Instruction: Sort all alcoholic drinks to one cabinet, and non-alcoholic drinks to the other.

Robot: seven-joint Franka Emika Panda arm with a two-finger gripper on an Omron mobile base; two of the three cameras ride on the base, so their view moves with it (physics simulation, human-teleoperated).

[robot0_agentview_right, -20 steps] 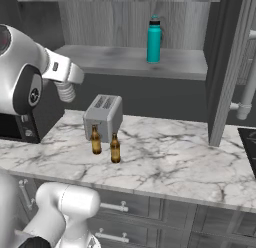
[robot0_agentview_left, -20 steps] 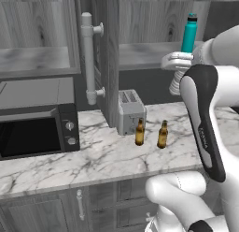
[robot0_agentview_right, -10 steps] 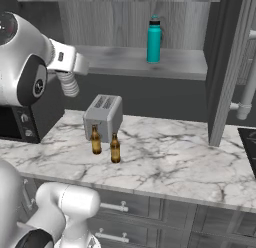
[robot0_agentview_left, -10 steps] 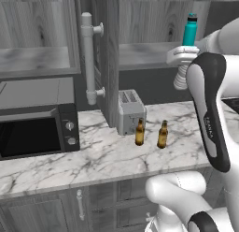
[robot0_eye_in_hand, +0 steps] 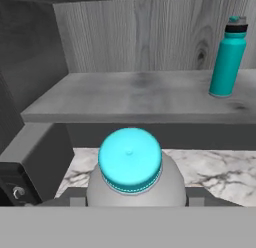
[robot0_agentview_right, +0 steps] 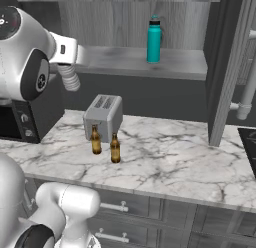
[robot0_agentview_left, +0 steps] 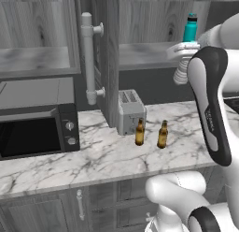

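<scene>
A home kitchen. A marble-patterned white countertop (robot0_agentview_left: 93,156) carries a silver two-slot toaster (robot0_agentview_left: 130,112) and a black microwave (robot0_agentview_left: 35,135). Dark grey wood-grain wall cabinets (robot0_agentview_right: 227,57) hang above.

Two slim amber-brown beer bottles (robot0_agentview_left: 139,132) (robot0_agentview_left: 162,134) are standing upright on the marble counter, near each other but apart — one just in front of the toaster, the other a little further out. A teal flask (robot0_agentview_right: 154,40) with a dark cap is standing upright on the grey shelf of the open wall cabinet (robot0_agentview_right: 140,62), toward its right part. A pale, rounded water bottle (robot0_eye_in_hand: 131,179) with a bright teal cap is sitting close under the hand camera, in front of that shelf — its body is mostly hidden. The second cabinet (robot0_agentview_left: 37,62) is hanging above the microwave.
</scene>
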